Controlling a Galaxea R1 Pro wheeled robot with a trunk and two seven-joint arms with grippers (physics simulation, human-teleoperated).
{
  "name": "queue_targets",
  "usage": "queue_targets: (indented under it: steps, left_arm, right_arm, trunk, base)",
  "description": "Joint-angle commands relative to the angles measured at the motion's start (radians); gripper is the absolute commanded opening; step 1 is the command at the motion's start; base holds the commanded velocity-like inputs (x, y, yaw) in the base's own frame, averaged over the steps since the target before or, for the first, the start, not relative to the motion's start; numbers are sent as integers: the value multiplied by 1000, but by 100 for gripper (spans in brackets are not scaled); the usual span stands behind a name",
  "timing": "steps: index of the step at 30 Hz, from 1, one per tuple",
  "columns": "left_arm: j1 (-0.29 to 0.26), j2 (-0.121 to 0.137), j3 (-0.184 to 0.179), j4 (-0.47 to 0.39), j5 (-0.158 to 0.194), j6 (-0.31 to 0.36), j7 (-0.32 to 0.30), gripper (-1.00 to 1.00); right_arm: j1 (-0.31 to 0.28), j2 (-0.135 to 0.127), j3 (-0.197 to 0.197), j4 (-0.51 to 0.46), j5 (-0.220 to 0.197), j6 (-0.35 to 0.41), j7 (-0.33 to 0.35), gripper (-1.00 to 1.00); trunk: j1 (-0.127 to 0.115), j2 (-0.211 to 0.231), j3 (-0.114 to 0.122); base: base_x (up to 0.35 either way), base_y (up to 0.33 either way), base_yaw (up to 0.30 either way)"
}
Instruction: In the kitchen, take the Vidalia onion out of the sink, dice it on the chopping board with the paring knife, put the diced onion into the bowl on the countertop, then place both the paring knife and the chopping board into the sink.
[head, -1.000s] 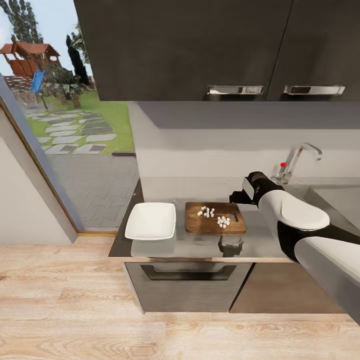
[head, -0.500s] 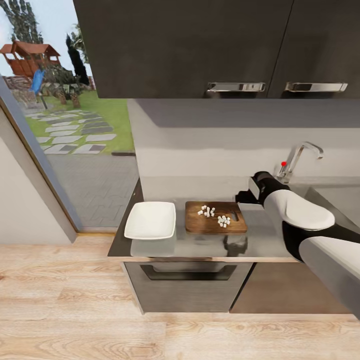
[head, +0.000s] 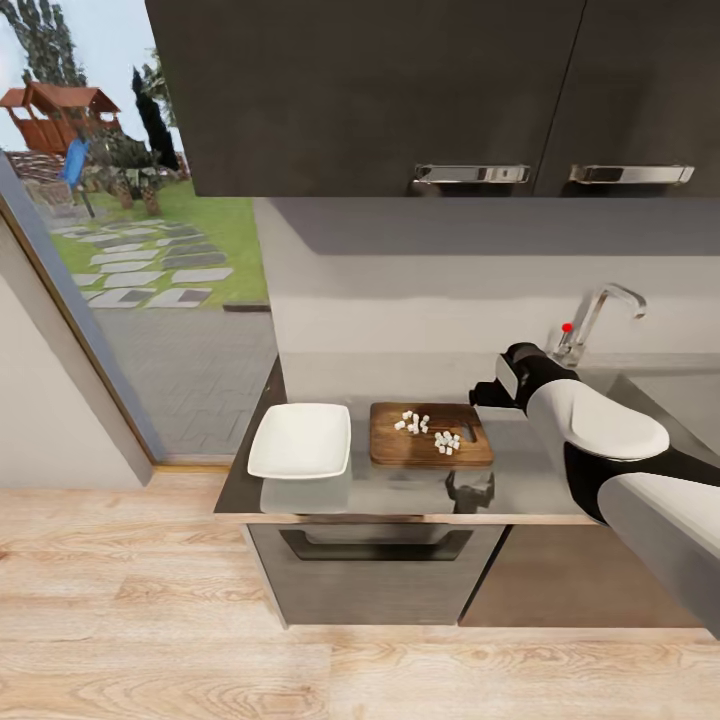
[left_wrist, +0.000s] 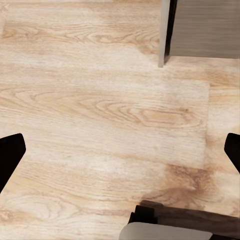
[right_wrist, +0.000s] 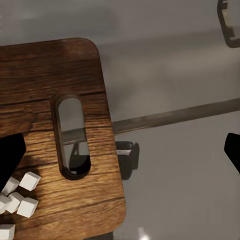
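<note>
sink (head: 668, 392) hidden behind right arm, chopping board (right_wrist: 55, 135) cropped at frame edge

The white-and-black right arm (head: 600, 440) is extended forward with its wrist bent. The black right gripper (head: 484, 394) is held with jaws spread apart. The left gripper's black fingertips (left_wrist: 10, 155) are seen wide apart.

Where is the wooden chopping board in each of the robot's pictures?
Head view: the chopping board lies on the countertop, right of the white bowl, diced onion on top.
Left wrist view: wooden floor and a cabinet corner; no board here.
Right wrist view: the board's handle end is close up.
Shared landmark: the slot-shaped handle hole, also at the board's right end in the head view.
</note>
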Motion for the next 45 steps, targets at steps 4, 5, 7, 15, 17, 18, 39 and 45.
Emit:
queue_targets:
  steps: [4,5,7,15,17,18,39,45]
  left_arm:
    - [-1,0,-9,0,4,-3,6,100]
    - [-1,0,-9,0,4,-3,6,100]
    - [-1,0,-9,0,4,-3,6,100]
    - [-1,-1,-9,1,4,-2,6,100]
    - [-1,-1,-9,1,4,-2,6,100]
    - [-1,-1,-9,1,4,-2,6,100]
    - [-1,-1,-9,2,4,0,6,100]
    - [-1,-1,-9,2,4,0,6,100]
  right_arm:
    - [-1,2,-4,0,-4,2,-7,100]
    - [-1,3,-4,1,-3,2,-7,100]
    - [-1,2,-4,1,7,2,-5,100]
    - [-1,-12,98,-6,29,3,123,100]
    - [-1,-25,127,-8,29,3,176,100]
    - [-1,-35,145,-9,29,4,207,100]
    - [-1,-67,197,-11,28,5,334,100]
    - [-1,-70,197,-11,27,3,336,100]
  trunk:
    - [0,-1,-1]
    - [0,-1,-1]
    - [0,-1,-1]
    - [0,-1,-1]
    - [0,-1,-1]
    - [0,-1,-1]
    - [0,-1,-1]
    - [0,-1,-1]
  base:
    - [0,-3,0]
    - [0,-1,0]
    - [0,0,0]
    - [0,0,0]
    - [0,0,0]
    - [0,0,0]
    - [0,-20,0]
    - [0,0,0]
